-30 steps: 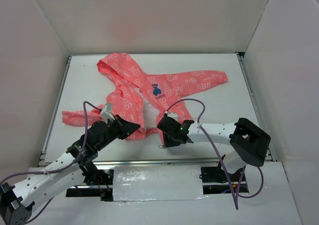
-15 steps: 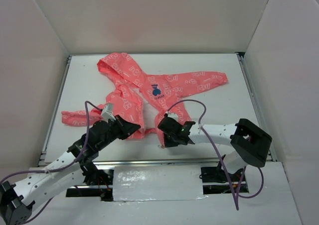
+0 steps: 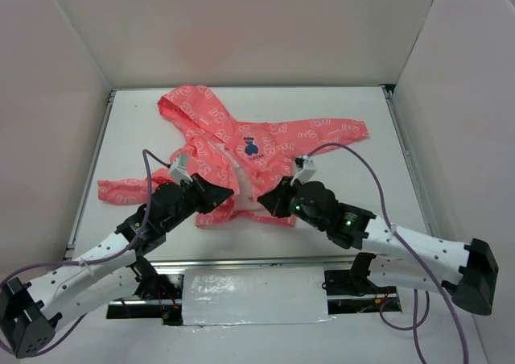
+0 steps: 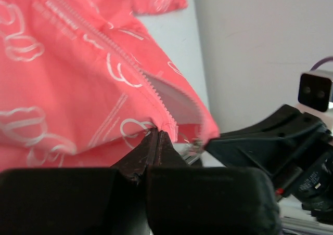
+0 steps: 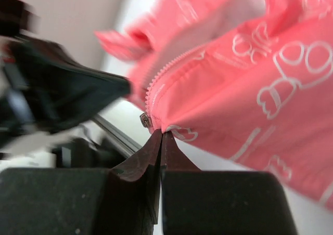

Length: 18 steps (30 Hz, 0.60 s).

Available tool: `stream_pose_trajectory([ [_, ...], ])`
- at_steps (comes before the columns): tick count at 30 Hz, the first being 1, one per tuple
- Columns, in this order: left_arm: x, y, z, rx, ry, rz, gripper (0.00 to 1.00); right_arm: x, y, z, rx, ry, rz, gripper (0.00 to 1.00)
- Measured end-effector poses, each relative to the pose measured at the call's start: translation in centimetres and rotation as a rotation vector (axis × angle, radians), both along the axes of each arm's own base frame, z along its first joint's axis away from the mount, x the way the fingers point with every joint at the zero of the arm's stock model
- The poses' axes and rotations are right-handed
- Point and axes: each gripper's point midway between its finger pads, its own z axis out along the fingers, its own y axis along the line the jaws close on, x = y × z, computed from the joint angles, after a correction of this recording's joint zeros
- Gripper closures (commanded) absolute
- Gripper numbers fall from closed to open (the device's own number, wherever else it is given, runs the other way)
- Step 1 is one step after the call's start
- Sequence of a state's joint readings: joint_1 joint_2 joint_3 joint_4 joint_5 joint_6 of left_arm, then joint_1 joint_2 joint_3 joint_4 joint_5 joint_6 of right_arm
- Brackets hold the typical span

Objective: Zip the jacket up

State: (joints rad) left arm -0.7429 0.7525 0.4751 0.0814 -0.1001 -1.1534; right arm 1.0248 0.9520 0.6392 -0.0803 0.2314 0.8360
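Note:
The coral-pink hooded jacket [image 3: 241,142] lies open on the white table, hood at the back left, one sleeve to the right, a blue emblem [image 3: 253,148] on the chest. My left gripper [image 3: 228,193] is shut on the bottom hem of the jacket's left front panel [image 4: 104,105], beside the zipper teeth. My right gripper [image 3: 263,200] is shut on the bottom hem of the right front panel [image 5: 250,105], next to the metal zipper slider [image 5: 145,120]. Both hems are lifted well off the table, close together.
White walls enclose the table [image 3: 362,187] on three sides. A metal rail [image 3: 265,261] runs along the near edge. Purple cables [image 3: 366,171] loop over both arms. The other sleeve [image 3: 121,189] lies at the left.
My right arm has swung, its elbow now far right, and its gripper has lifted the right hem. My left gripper has moved slightly up and right with the left hem.

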Motion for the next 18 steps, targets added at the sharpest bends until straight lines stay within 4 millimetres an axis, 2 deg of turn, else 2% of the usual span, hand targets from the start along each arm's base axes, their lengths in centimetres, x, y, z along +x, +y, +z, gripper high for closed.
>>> stream_pose_trajectory([
  [3,1.0,-0.6,3.0,-0.041,-0.053,0.011,1.0,0.7,-0.5,5.9,0.172,-0.125,-0.042,1.0],
  [6,1.9,-1.0,5.4,-0.077,-0.112,0.022,1.0,1.0,-1.0,9.3,0.287,-0.2,-0.07,1.0],
  [9,2.4,-1.2,6.5,-0.096,-0.156,0.033,1.0,1.1,-1.1,10.2,0.338,-0.228,-0.079,1.0],
  [18,2.8,-1.5,8.7,-0.109,-0.272,0.04,1.0,1.8,-0.7,10.7,0.387,-0.236,-0.064,1.0],
])
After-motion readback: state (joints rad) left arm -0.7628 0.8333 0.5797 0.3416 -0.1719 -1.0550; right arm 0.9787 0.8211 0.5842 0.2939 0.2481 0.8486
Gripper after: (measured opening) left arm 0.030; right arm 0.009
